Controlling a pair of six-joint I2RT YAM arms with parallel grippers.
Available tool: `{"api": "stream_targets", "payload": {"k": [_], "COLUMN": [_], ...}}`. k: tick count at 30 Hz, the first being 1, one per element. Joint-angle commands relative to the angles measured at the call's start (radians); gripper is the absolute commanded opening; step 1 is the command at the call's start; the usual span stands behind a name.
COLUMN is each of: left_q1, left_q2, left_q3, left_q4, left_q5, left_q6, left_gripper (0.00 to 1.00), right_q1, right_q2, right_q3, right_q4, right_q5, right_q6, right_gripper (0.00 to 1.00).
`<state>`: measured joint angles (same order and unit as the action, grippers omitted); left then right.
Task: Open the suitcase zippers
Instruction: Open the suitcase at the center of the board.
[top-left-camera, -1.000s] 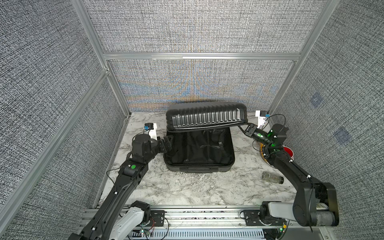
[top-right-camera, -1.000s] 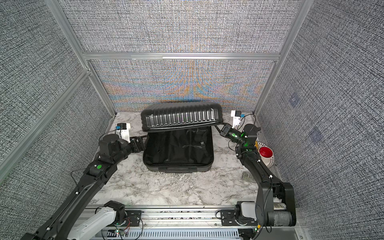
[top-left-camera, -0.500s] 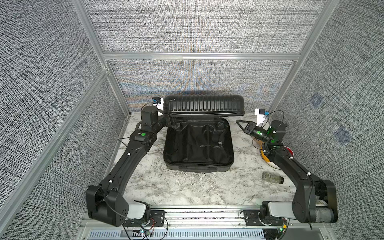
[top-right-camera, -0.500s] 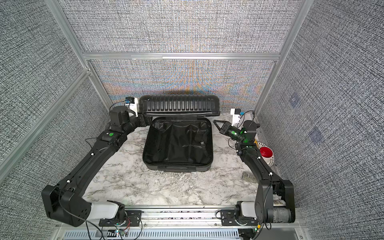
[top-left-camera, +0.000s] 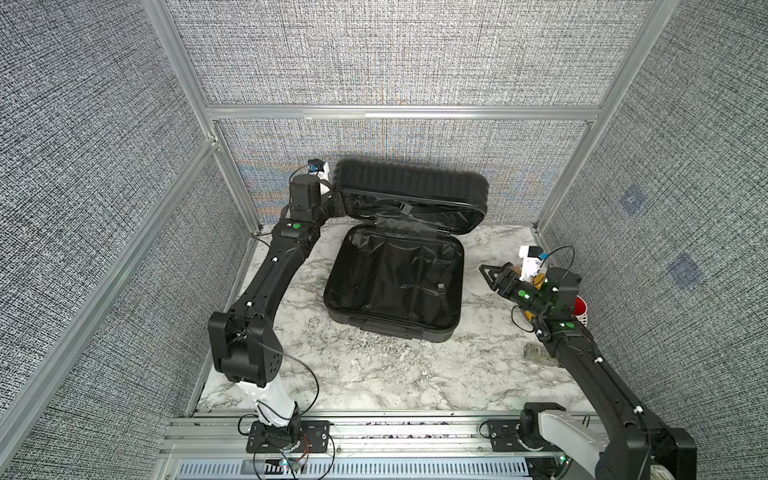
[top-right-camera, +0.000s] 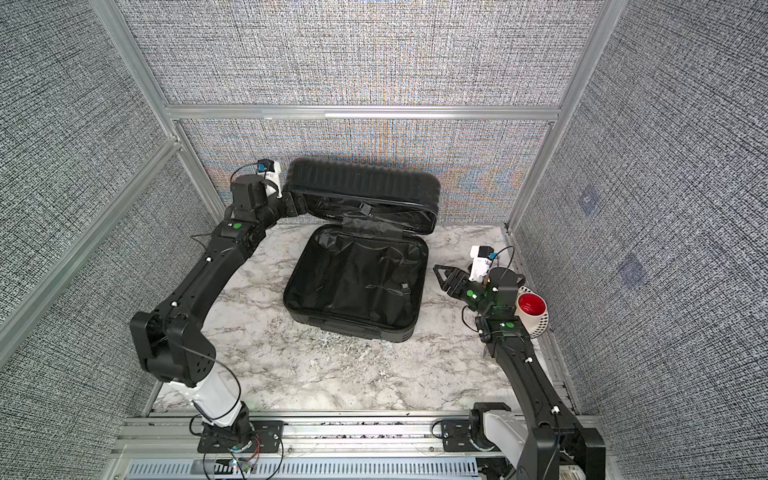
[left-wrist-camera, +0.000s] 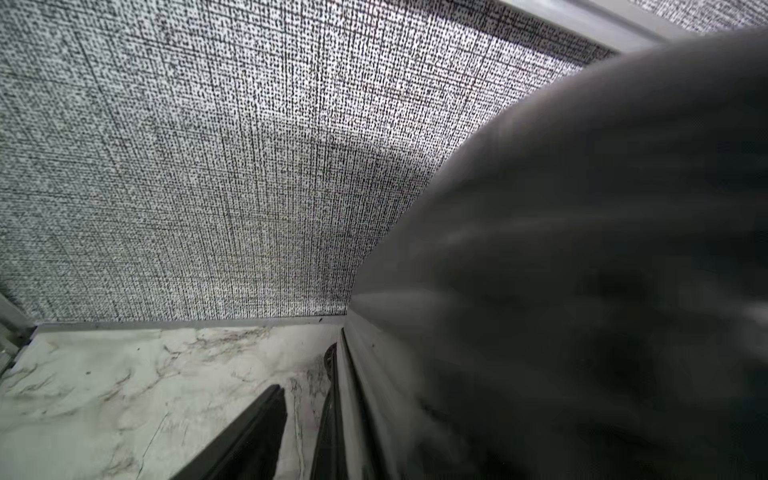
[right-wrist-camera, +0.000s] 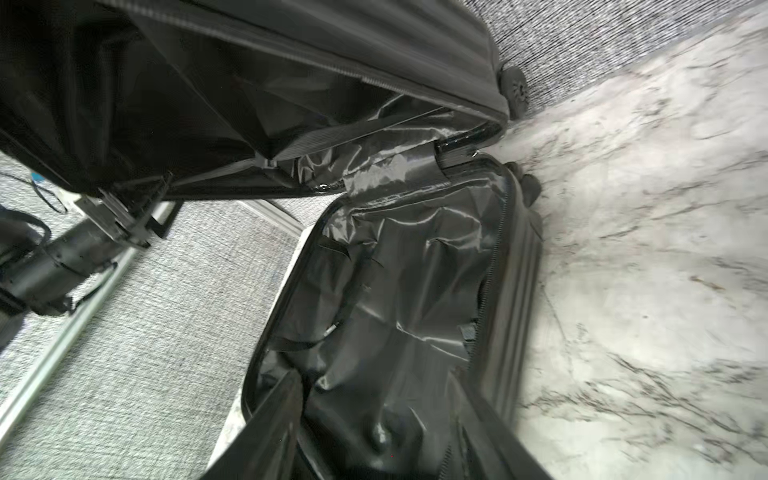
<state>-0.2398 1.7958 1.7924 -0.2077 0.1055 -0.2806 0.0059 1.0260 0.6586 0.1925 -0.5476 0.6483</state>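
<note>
**Worktop** (top-left-camera: 374, 374): marbled slab, bare along the front.

**Small clear item** (top-left-camera: 538, 353): lies beside the right arm. Too small to name.

**Red cup** (top-right-camera: 532, 305): sits in a white perforated holder (top-right-camera: 540, 328) at the right edge, well apart from the case.

**Suitcase** (top-left-camera: 395, 331): black hard-shell, mid-worktop. The lower shell lies flat with its black lining and a loose strap facing up.

**Zippers** (right-wrist-camera: 496, 249): the track shows along the lower shell's rim. The two shells are parted on every side but the hinge, so the track reads as fully undone. No pull can be picked out.

**Right hand** (top-left-camera: 487, 277): hovers to the right of the lower shell without touching it. Its jaws are spread and it holds nothing.

**Lid** (top-left-camera: 409, 183): ribbed upper shell, raised steeply on the rear hinge near the back wall (top-left-camera: 395, 62), its lining facing forward. It is blurred in the left wrist view.

**Left hand** (top-left-camera: 334, 203): sits at the lid's left corner. Its jaws are apart with the lid's edge reaching in between them, and the lid hides one finger. It props the lid rather than clamps it.

**Step in hand (judged):** the unzipping is done and the lid is being held open.

**Next move (judged):** ease the lid back until it rests stably, keeping contact at the corner so it cannot drop shut. The right hand is free to steady the far corner.
</note>
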Motion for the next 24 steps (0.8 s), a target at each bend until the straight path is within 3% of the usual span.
{"api": "stream_targets", "payload": {"k": [1, 14, 19, 24], "left_q1": [0.001, 0.008, 0.032, 0.036], "left_q2": [0.087, 0.464, 0.576, 0.577], "left_q3": [0.142, 0.834, 0.966, 0.933], "left_q4": [-0.073, -0.179, -0.091, -0.058], "left_q5": [0.033, 0.111, 0.173, 0.247], "left_q6": [0.021, -0.031, -0.134, -0.15], "left_gripper": [0.86, 0.92, 0.93, 0.93], "right_q1": [0.003, 0.006, 0.014, 0.04], "right_q2": [0.004, 0.128, 0.313, 0.535], "right_q3": [0.005, 0.075, 0.207, 0.384], "right_q4": [-0.058, -0.076, -0.066, -0.05], "right_q5": [0.043, 0.106, 0.147, 0.176], "right_q6": [-0.037, -0.037, -0.043, -0.099], "right_gripper": [0.58, 0.6, 0.61, 0.66]}}
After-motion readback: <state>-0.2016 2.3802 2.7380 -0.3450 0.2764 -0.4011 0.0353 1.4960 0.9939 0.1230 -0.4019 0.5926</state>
